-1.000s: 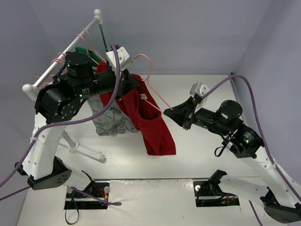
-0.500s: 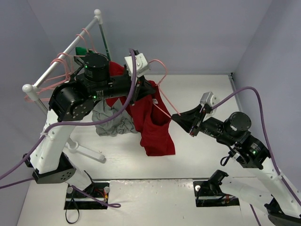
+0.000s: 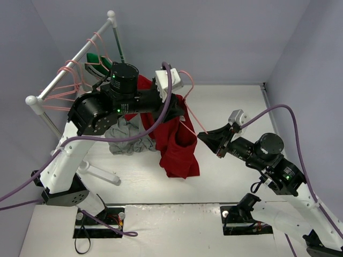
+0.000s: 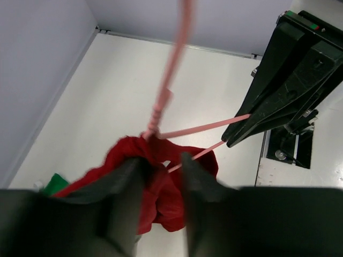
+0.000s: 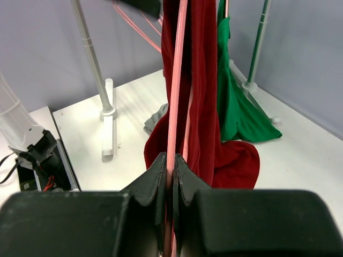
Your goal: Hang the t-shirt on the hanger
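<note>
- The t-shirt (image 3: pixel 179 147), dark red, hangs in a long bunched drape between the two arms, over the middle of the white tabletop (image 3: pixel 236 101). Its lower end is heaped on that surface.
- The hanger (image 5: pixel 177 80), thin pink wire, is caught up in the shirt. In the left wrist view its twisted neck rises out of the cloth's gathered top, and two of its wires run out of the red cloth towards the right arm.
- The left pincer (image 4: pixel 161 159) hovers at the shirt's top, fingers spread partway. The bunched red cloth and the foot of the hanger's neck show in the gap between them.
- The right pincer (image 5: pixel 172 163) is pressed together on the hanger's wire, pinching it between both fingertips just beside the hanging cloth.
- A grey t-shirt (image 3: pixel 126 140) lies crumpled on the tabletop to the left of the red one, touching it.
- A green garment (image 5: pixel 236 107) hangs beyond the red shirt in the right wrist view and trails onto the tabletop.
- A white rack rail (image 3: pixel 72 59) slants along the left wall and carries several more pink hangers (image 3: pixel 68 69).
</note>
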You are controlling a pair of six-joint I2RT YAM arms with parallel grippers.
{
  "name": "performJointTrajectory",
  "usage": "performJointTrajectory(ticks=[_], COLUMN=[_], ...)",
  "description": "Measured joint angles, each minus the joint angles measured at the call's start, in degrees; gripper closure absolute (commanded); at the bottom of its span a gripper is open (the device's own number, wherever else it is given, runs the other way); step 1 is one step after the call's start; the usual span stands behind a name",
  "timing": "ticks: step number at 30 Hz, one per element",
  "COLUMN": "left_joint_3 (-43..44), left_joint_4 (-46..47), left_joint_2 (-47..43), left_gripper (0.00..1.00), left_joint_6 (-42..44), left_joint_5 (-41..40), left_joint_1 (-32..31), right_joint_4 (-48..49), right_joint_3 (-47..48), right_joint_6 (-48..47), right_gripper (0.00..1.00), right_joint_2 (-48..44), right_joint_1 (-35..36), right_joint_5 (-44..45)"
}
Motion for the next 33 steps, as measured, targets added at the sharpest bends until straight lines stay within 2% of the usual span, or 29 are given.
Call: performJointTrajectory(ticks=[1, 4, 6, 13, 21, 27, 33], left_joint_3=[-0.5, -1.1, -1.2, -3.1, -4.4, -6.4, -7.9], left_joint_4=[-0.1, -0.2, -0.2, -0.3, 0.7, 0.8, 0.1], left_joint_2=[-0.1, -0.1, -0.1, -2.3, -6.2, -6.3, -3.3], left_gripper=[0.52, 0.45, 0.43, 0.42, 0.41, 0.41, 0.42], left_joint_6=[0.6, 2.0, 2.9, 6.9, 12.0, 16.0, 19.8], left_joint_5=[-0.2, -0.8, -1.2, -4.3, -8.0, -5.3, -1.4], left_joint_1=[0.0, -0.4, -0.4, 0.0, 4.0, 9.9, 11.6], right_joint_4=[0.1, 0.2, 0.3, 0.8, 0.3, 0.2, 0.2], right_joint_3=[-0.3, -0.8, -0.9, -1.8, -2.7, -2.7, -2.7], right_joint_6=[0.0, 0.0, 0.0, -0.1, -0.1, 0.0, 0.1], right_gripper=[1.0, 1.0, 1.0, 1.0, 1.0, 1.0, 1.0], right_joint_2=[-0.2, -0.3, -0.3, -0.3, 0.0, 0.4, 1.1], right_joint_1=[0.0, 0.0, 0.0, 0.0, 0.0, 0.0, 0.0], right_joint_5=[0.4, 1.3, 1.7, 2.3, 1.7, 0.5, -0.8])
